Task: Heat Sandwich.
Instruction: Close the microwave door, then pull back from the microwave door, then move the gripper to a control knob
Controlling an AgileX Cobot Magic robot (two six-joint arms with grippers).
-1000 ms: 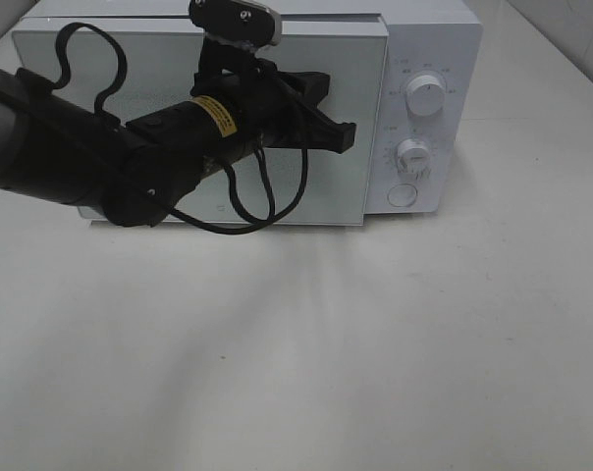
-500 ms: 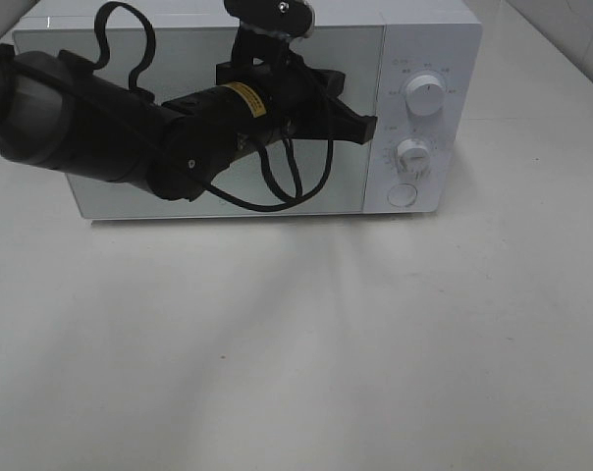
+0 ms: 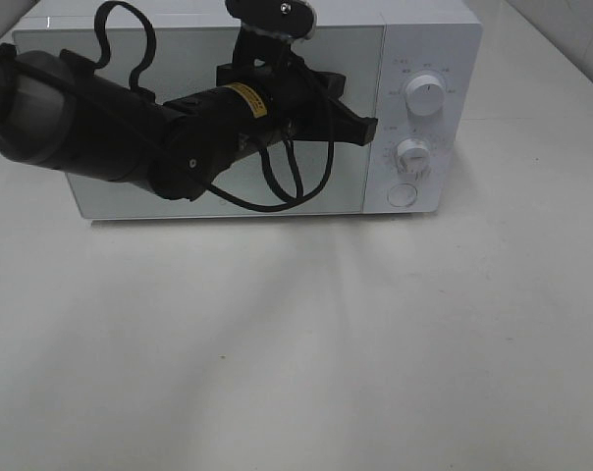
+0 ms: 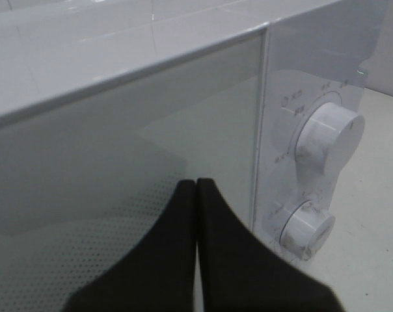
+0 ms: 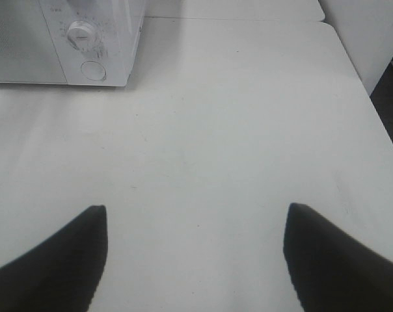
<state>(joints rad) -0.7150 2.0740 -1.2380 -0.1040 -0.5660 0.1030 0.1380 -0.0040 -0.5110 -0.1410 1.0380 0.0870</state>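
The white microwave [image 3: 429, 44] stands at the back of the table with its glass door [image 3: 326, 191] flush against the body. My left gripper [image 3: 370, 132] is shut with nothing in it. Its tips rest at the door's right edge, just left of the control panel. In the left wrist view the black fingertips [image 4: 196, 185] press together in front of the door [image 4: 118, 162]. The sandwich is hidden from every view. My right gripper [image 5: 196, 214] hangs open over bare table, right of the microwave [image 5: 112, 39], and does not show in the exterior view.
The control panel carries an upper knob [image 3: 425, 97], a lower knob [image 3: 411, 155] and a round button [image 3: 402, 194]. The white table [image 3: 306, 343] stretches in front. In the right wrist view, the table's edge [image 5: 372, 97] runs beside a white cabinet [image 5: 369, 32].
A second ago the door stood slightly ajar. My left arm swung right and pushed it flush. Over the last half second nothing has moved.
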